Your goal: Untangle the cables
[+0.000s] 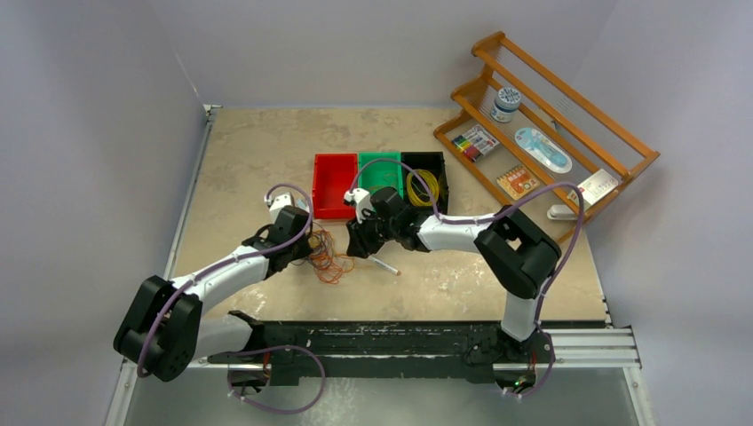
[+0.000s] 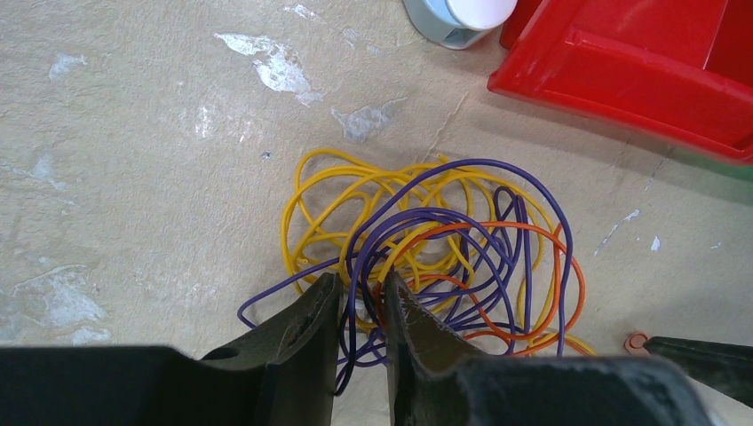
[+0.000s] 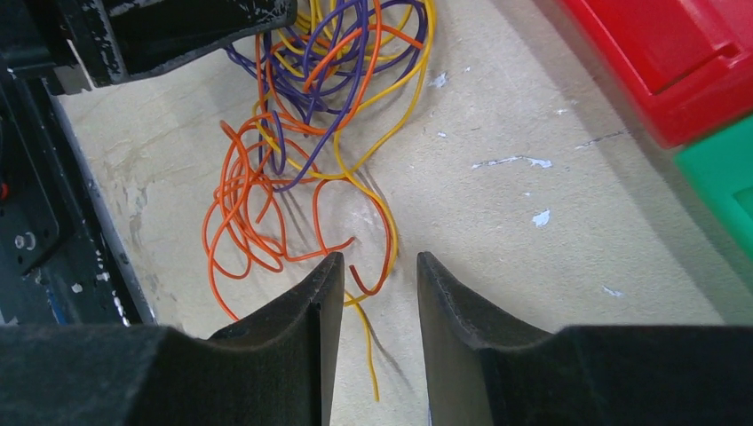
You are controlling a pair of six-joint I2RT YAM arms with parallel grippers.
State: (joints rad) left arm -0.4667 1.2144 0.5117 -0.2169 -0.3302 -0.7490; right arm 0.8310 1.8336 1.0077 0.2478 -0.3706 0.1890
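Note:
The cables (image 1: 327,256) are a loose tangle of yellow, purple and orange strands on the beige table between my two grippers. In the left wrist view the tangle (image 2: 426,240) lies just ahead of my left gripper (image 2: 360,286). Its jaws stand a narrow gap apart with purple strands running between them. In the right wrist view the tangle (image 3: 328,80) spreads ahead and to the left. My right gripper (image 3: 380,262) is open, low over the table. A short orange end and a yellow strand lie between its fingers. In the top view the left gripper (image 1: 306,246) and right gripper (image 1: 358,246) flank the tangle.
A red bin (image 1: 333,185), a green bin (image 1: 380,169) and a black bin (image 1: 424,182) holding a yellow coil stand just behind the grippers. A wooden rack (image 1: 542,124) with small items sits back right. A white pen-like stick (image 1: 384,264) lies near the right gripper.

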